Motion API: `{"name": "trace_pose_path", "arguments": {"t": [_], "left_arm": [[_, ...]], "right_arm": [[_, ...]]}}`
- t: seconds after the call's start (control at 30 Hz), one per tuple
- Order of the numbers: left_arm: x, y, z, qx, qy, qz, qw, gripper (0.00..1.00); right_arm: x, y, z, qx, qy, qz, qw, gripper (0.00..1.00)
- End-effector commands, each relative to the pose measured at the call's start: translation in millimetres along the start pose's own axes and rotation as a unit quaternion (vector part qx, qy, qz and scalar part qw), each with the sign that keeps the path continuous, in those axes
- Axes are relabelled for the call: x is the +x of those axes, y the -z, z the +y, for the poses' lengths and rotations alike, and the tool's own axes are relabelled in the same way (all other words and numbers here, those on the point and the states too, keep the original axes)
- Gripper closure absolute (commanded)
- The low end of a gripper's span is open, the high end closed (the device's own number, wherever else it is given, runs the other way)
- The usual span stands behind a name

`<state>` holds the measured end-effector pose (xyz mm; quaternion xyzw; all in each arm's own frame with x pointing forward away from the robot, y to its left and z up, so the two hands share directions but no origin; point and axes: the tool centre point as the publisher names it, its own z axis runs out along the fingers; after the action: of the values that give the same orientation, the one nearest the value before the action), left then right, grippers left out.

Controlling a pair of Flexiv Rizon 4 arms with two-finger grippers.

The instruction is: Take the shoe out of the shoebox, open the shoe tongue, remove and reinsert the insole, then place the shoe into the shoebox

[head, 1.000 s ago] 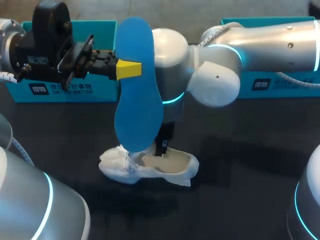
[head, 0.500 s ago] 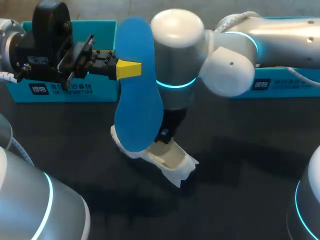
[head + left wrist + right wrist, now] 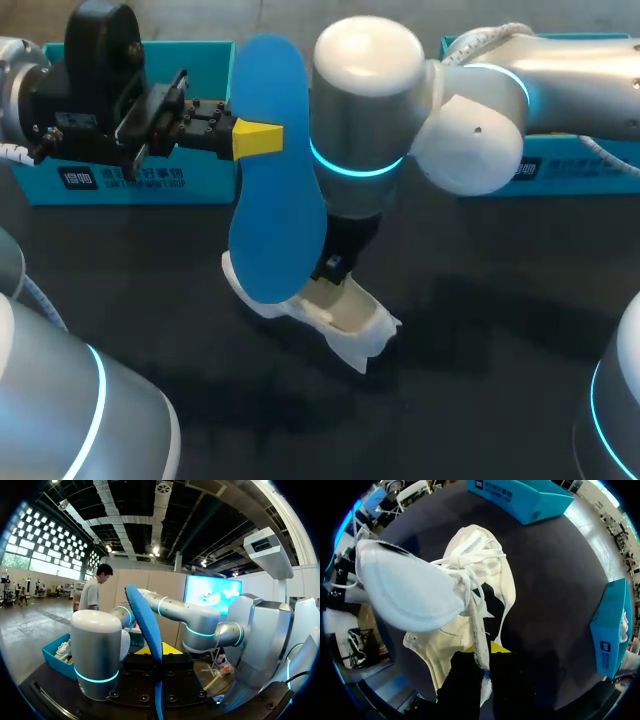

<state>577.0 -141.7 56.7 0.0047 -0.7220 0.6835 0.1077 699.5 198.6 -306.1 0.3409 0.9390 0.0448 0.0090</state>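
Above the middle of the dark bench (image 3: 480, 340), the left hand (image 3: 247, 138) is pressed together on the blue insole (image 3: 275, 215) and holds it standing on end, with its lower end just over the white shoe (image 3: 350, 322). The shoe is low at the bench, turned at an angle; I cannot tell if its sole rests flat. The right hand (image 3: 482, 656) comes down into the mouth of the shoe. In the right wrist view it pinches a thin white part at the opening, the tongue or the collar edge, I cannot say which.

I judge the insole to be light, thin and bendable. If it is pushed from the high grip it will probably buckle, so it should enter the shoe toe end first and slide along the inner sole. The shoe looks soft in the upper part and light, so it may slide or tip when the insole presses in. The firmer heel or side wall is a better place to hold it than the laces.

Two teal shoeboxes stand at the far edge, one (image 3: 150, 180) behind the left hand and one (image 3: 570, 165) behind the right arm. The thick wrist of the right arm is just beside the insole, which is the tight place. Bare bench lies toward the near side and to the right of the shoe.
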Motion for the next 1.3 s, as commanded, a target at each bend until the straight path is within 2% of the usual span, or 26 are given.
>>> {"name": "trace_pose_path", "arguments": {"t": [0.03,0.23,0.33,0.37,0.43,0.5,0.67,0.8,1.07,1.3], "left_arm": [[-1.2,0,0,-0.002,0.000,0.001,1.000,1.00],[-1.2,0,0,-0.002,0.000,0.001,1.000,1.00],[-1.2,0,0,-0.002,0.000,0.001,1.000,1.00],[-1.2,0,0,-0.002,0.000,0.001,1.000,1.00],[-1.2,0,0,-0.002,0.000,0.001,1.000,1.00],[-1.2,0,0,-0.002,0.000,0.001,1.000,1.00],[-1.2,0,0,-0.002,0.000,0.001,1.000,1.00],[-1.2,0,0,-0.002,0.000,0.001,1.000,1.00],[-1.2,0,0,-0.002,0.000,0.001,1.000,1.00],[-1.2,0,0,-0.002,0.000,0.001,1.000,1.00]], "right_arm": [[-17.5,6,-21.6,-0.084,-0.125,0.081,0.985,1.00],[-12.1,4,-34.2,-0.102,-0.245,0.062,0.962,1.00],[-6.7,1,-38.7,-0.115,-0.272,0.057,0.954,1.00],[-4.5,-1,-40.0,-0.108,-0.296,0.042,0.948,1.00],[-2.3,-4,-40.7,-0.127,-0.302,0.056,0.943,1.00],[-0.3,-6,-39.6,-0.127,-0.317,0.052,0.938,1.00],[4.1,-14,-34.7,-0.143,-0.335,0.081,0.928,1.00],[7.7,-24,-29.4,-0.136,-0.346,0.086,0.924,1.00],[8.9,-38,-23.7,-0.088,-0.349,0.086,0.929,1.00],[11.7,-49,-22.8,-0.073,-0.347,0.097,0.930,1.00]]}}
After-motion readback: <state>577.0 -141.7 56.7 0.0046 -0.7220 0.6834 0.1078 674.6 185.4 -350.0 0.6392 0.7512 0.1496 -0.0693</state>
